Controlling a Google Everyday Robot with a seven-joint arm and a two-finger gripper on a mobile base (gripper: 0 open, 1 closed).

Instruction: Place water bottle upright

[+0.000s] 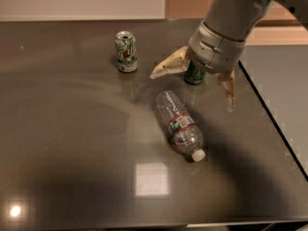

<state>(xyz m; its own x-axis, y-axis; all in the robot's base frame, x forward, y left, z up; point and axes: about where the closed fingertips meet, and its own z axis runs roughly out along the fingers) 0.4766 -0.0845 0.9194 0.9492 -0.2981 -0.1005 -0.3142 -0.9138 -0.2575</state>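
The water bottle (178,124) lies on its side on the dark table (72,143), its white cap pointing to the front right and its red-and-white label band near the neck. My gripper (195,88) hangs above and just behind the bottle's base end, with its two tan fingers spread wide: one fingertip points left (156,74), the other points down at the right (231,100). It holds nothing and does not touch the bottle.
A white soda can (125,51) stands upright at the back left. A green soda can (194,73) stands behind my gripper, partly hidden by the wrist. The table's right edge (274,124) runs diagonally close to the gripper.
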